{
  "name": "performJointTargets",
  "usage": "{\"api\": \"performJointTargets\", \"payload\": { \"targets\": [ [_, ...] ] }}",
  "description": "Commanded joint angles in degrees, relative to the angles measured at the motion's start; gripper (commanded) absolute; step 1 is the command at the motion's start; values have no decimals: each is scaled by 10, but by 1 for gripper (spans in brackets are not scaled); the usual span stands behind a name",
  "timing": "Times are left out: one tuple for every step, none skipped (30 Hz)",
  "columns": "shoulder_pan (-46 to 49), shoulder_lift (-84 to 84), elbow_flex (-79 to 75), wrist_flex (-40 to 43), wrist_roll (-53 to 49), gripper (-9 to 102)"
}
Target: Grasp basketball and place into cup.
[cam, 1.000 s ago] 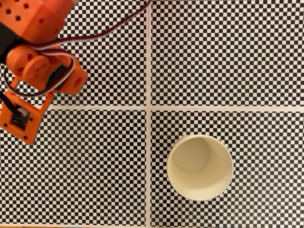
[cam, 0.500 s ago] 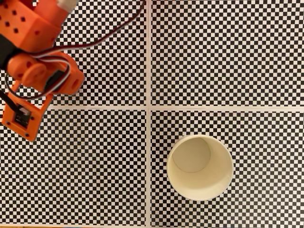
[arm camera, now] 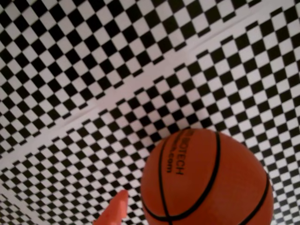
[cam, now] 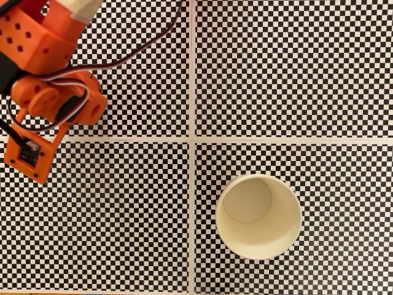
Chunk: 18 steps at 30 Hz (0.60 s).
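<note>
In the wrist view the basketball (arm camera: pixel 206 180), glossy orange with black seams and small black lettering, fills the lower right, close to the camera and above the checkered surface. My gripper (arm camera: pixel 180 213) is open, not yet shut on it. One orange fingertip (arm camera: pixel 115 211) shows to the left of the ball, with a gap between them, and the ball hides the other finger. In the fixed view the orange arm (cam: pixel 52 74) sits at the upper left and covers the ball. The cream-white cup (cam: pixel 258 216) stands upright at the lower right, well apart from the arm, its pale inside holding nothing.
A black-and-white checkered mat (cam: pixel 123 215) covers the table, split into four panels by white strips (cam: pixel 192 141). Black, red and white cables (cam: pixel 132 46) run from the arm toward the top edge.
In the fixed view the arm has shifted slightly left and down. The cup has not moved.
</note>
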Motion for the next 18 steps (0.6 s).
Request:
{"api": "performJointTargets", "payload": {
  "targets": [
    [3, 7, -4, -5, -4, 50],
    [4, 4, -4, -7, -3, 50],
    [4, 4, -4, -9, -3, 50],
    [6, 3, -4, -10, -4, 49],
    [7, 3, -4, -10, -6, 47],
    [9, 3, -4, -10, -10, 45],
    [10, 3, -4, -10, -11, 44],
    [10, 3, -4, -10, -9, 43],
    [10, 2, -3, -12, -7, 43],
    [8, 2, 2, -18, -4, 43],
    [7, 2, 6, -24, -2, 43],
    [6, 2, 9, -29, 1, 43],
    [6, 0, 10, -32, 1, 43],
    [7, -3, 10, -34, 0, 43],
    [8, -5, 10, -37, 0, 42],
    [9, -8, 10, -40, -1, 41],
    [11, -10, 10, -43, -2, 40],
    [12, -11, 10, -46, -4, 37]
  ]
}}
